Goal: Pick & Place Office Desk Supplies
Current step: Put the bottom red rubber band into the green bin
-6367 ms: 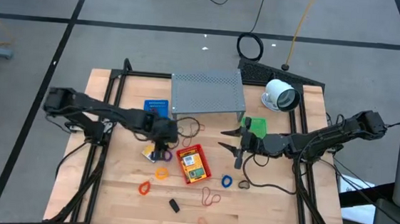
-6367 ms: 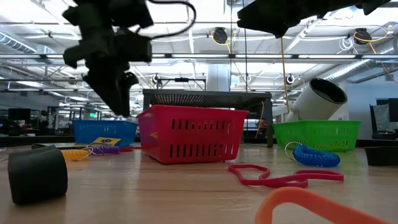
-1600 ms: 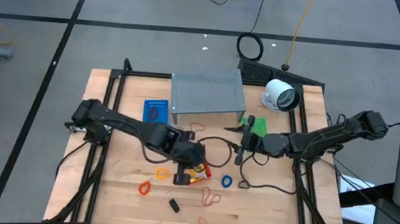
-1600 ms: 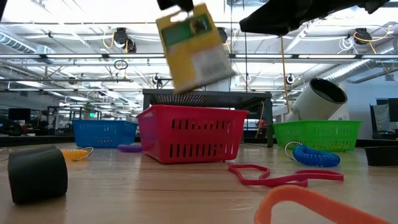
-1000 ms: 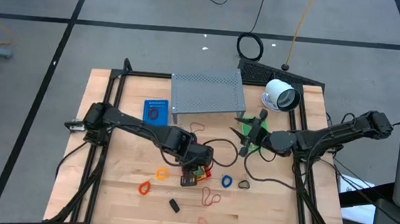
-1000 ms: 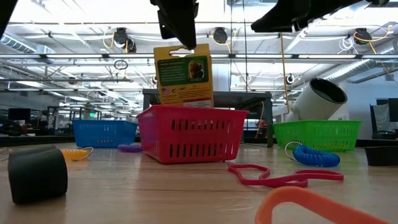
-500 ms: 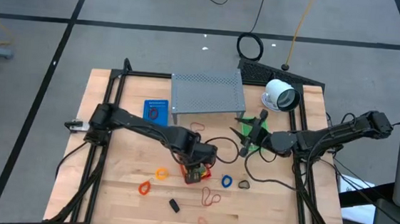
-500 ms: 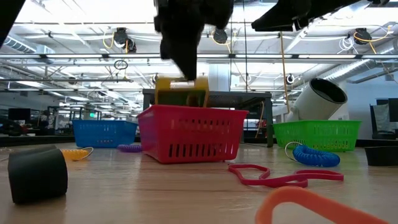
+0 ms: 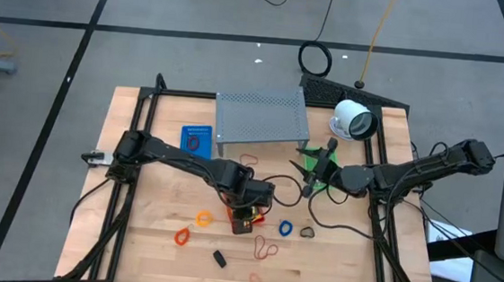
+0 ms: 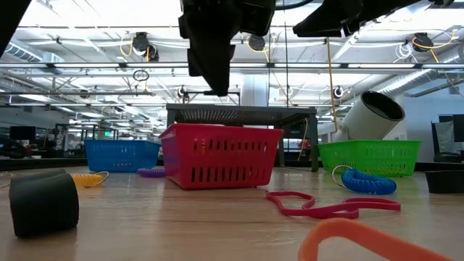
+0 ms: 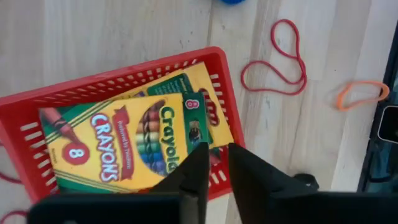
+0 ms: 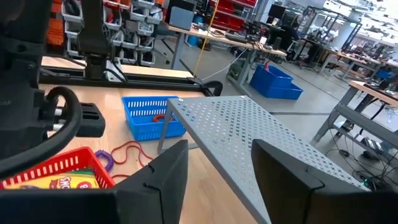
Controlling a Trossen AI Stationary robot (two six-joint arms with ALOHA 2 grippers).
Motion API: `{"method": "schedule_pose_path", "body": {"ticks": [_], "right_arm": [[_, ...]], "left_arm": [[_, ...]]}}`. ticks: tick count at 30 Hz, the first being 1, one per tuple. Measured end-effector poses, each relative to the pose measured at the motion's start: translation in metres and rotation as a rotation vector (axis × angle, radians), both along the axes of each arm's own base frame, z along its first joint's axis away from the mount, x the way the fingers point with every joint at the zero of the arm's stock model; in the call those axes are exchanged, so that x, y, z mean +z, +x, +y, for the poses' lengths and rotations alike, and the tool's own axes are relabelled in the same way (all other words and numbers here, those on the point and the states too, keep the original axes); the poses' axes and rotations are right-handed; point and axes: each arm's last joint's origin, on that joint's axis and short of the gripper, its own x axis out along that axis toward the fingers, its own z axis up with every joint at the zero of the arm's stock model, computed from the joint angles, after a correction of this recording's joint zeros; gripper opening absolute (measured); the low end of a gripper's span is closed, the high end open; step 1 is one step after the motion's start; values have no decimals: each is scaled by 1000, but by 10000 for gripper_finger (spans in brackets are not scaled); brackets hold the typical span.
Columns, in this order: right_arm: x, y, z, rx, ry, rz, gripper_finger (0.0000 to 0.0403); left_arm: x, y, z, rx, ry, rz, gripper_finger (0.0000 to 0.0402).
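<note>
Over the table, high view: left gripper (image 9: 244, 214) poised above the red basket (image 9: 242, 219) at mid-table; right gripper (image 9: 315, 168) waiting beside the green basket (image 9: 323, 159), just in front of the grey perforated shelf (image 9: 262, 117). Loose on the wood: orange coil (image 9: 204, 217), orange-red loop (image 9: 181, 236), red rubber band (image 9: 266, 247), blue coil (image 9: 286, 227), small black piece (image 9: 219, 258), a dark loop (image 9: 306, 230). Blue basket (image 9: 197, 139) stands at the shelf's left end. Low view: red basket (image 10: 220, 156) upright on the table, nothing showing above its rim; the left arm hangs directly over it holding nothing visible; black piece (image 10: 43, 204), red band (image 10: 330, 206), blue coil (image 10: 368, 181) and a purple loop (image 10: 150, 172) lie on the table, outside any basket. Left wrist view: two yellow crayon packets (image 11: 122, 144) lie flat inside the red basket (image 11: 25, 147), one overlapping the other; the left fingers (image 11: 193, 169) stand slightly parted above them, clamped on nothing; red band (image 11: 276, 57) and an orange band (image 11: 362, 95) lie out on the wood. Right wrist view: right fingers (image 12: 160, 179) held well apart, empty, facing the shelf (image 12: 247, 135) and blue basket (image 12: 151, 116). Judgement: packets look placed; the bands, coils and black piece remain to be sorted, so most of the work appears left.
</note>
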Motion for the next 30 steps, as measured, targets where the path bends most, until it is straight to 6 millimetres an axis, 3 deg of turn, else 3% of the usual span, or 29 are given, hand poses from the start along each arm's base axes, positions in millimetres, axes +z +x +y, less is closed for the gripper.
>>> {"method": "schedule_pose_path", "body": {"ticks": [10, 15, 20, 26, 30], "right_arm": [[0, -1, 4, 16, 8, -3, 166], [2, -2, 9, 109, 24, -7, 166], [4, -6, 17, 154, 44, -23, 166], [11, -15, 31, 307, 123, -63, 166], [12, -21, 45, 377, 123, -67, 166]], "left_arm": [[4, -2, 1, -61, -5, -14, 156], [26, -13, -7, -119, -74, -56, 165], [75, -42, -19, -136, -53, -179, 157], [146, -109, -47, -133, 115, -436, 152], [170, -153, -77, -127, 323, -591, 152]]}}
